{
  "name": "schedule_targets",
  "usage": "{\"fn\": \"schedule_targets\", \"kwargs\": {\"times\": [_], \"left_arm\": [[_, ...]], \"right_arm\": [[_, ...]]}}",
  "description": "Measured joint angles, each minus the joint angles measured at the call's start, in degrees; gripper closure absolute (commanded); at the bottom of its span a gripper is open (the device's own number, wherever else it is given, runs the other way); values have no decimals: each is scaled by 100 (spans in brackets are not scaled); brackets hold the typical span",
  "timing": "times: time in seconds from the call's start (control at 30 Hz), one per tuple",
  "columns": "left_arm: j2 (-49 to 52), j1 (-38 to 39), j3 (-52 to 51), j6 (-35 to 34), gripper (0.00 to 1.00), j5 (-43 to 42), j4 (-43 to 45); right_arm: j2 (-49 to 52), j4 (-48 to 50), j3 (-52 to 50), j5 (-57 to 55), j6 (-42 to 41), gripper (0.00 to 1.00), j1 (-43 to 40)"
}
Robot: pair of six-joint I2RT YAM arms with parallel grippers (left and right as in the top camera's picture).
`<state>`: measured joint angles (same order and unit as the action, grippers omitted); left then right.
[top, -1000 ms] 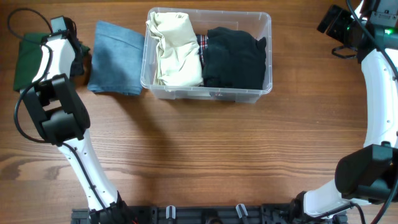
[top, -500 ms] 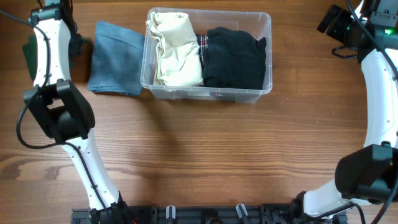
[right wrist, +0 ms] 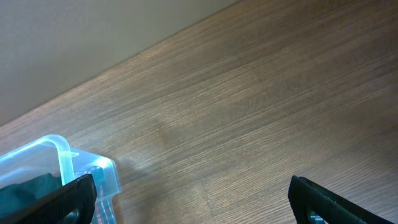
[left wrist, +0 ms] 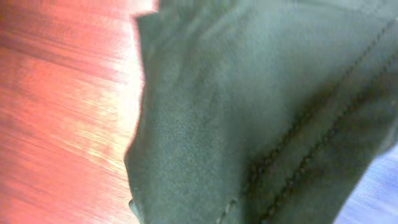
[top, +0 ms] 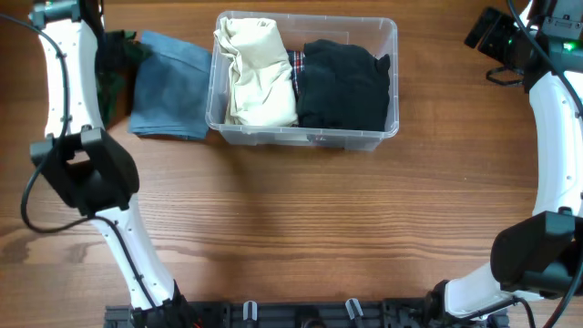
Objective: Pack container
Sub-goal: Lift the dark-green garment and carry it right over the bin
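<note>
wood table (top: 319, 228) | clear container (top: 273, 137), rounded corners | cream garment (top: 260, 73), black garment (top: 344, 84) inside

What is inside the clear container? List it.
The container holds a cream garment left, a black garment right, red plaid fabric between them. Anything beneath is covered.

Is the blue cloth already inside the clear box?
No, the blue cloth lies on the table just left of the container.
</note>
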<state>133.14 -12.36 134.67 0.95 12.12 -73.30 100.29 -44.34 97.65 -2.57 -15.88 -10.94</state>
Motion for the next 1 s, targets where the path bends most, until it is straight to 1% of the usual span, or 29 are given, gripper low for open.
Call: {"fn": "schedule_targets", "kwargs": {"times": [0.37,0.6,0.77,1.0], "left_arm": [[-1296,0,35,-186,96,-1429,-33],[-1464,127,46,-485,96,-2804,-76],[-1464,442,46,-866,96,-3663,350],[-1464,804,46,-1641,96,-4662,1368]], "right_arm": [[0,0,0,-2,2,0,0],[0,0,0,0,0,0,0],[0,0,0,0,0,0,0],[0,0,0,0,0,0,0]]}}
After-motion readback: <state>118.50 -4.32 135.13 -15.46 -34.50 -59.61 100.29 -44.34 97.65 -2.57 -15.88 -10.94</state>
